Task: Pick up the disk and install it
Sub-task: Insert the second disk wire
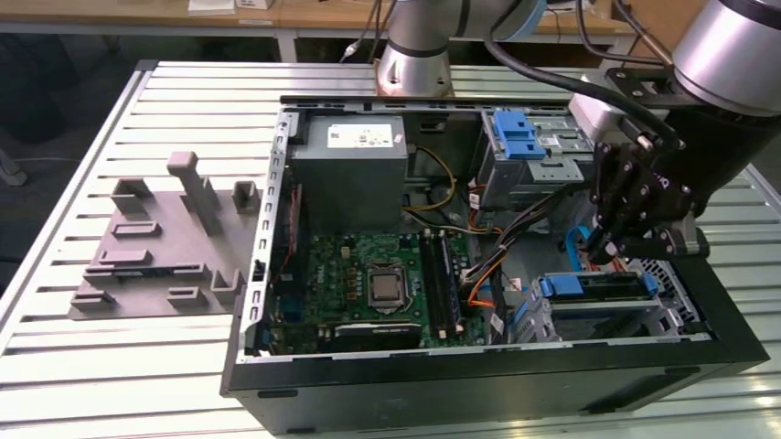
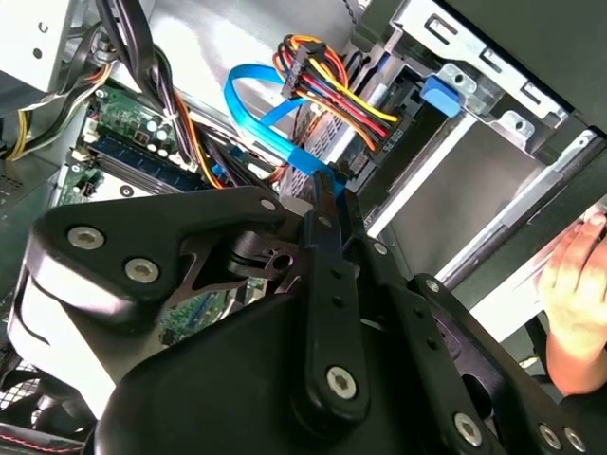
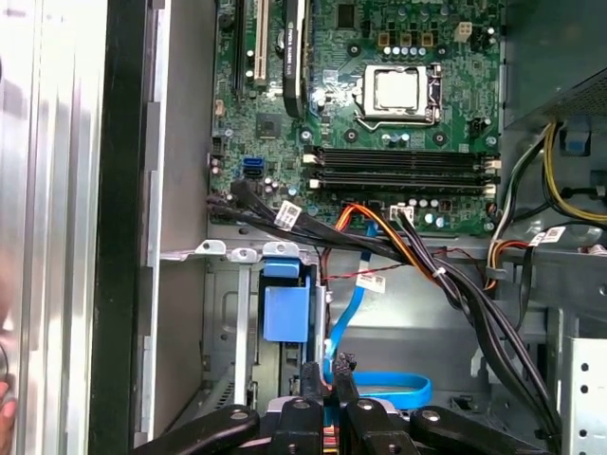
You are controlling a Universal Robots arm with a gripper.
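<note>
light: even, bright | glare: table slats (image 1: 73,347) | blur: perhaps nearest linkage

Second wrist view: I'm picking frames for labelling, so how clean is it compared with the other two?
Second wrist view: gripper looms dark and soft up close, hand overexposed. First wrist view: motherboard crisp, bright glare on the table slats. Exterior view: even light, computer case front dark.

arm (image 1: 732,46): silver tube, black cables | hand (image 1: 641,233): black linkages, silver screws
</note>
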